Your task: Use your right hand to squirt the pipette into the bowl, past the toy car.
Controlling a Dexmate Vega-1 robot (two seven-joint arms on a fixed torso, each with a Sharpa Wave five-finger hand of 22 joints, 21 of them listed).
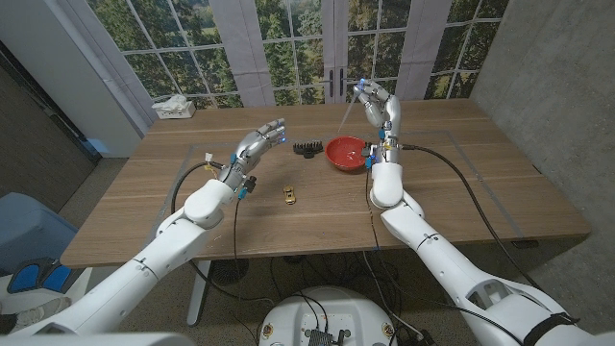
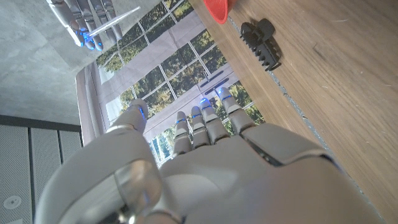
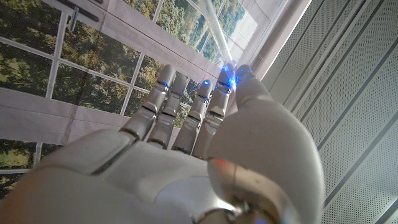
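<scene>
The right hand (image 1: 378, 108) is raised above the far side of the wooden table (image 1: 461, 183), thumb and fingertips (image 3: 231, 76) pinched together on the bulb end of a thin clear plastic pipette (image 1: 348, 113), whose stem slants down and toward the robot's left, its tip hanging over the far rim of the shallow red bowl (image 1: 345, 153) without touching it. The small yellow toy car (image 1: 289, 195) sits nearer the robot and well apart from the bowl, so the pipette looks to be already beyond it; the job in hand seems to be the squeeze itself. To do it well, the tip should be brought more squarely over the bowl's middle and lowered closer before pressing, since a slanted stem held high could send drops over the rim onto the wood. A slow, steady pinch on the bulb should keep the stem from swinging. The black toothed plastic comb-like piece (image 1: 307, 149) lies just beside the bowl on the left and is best kept dry. The left hand (image 1: 259, 142) hovers above the table with its fingers (image 2: 205, 121) straight and close together, holding nothing, well clear of the bowl.
</scene>
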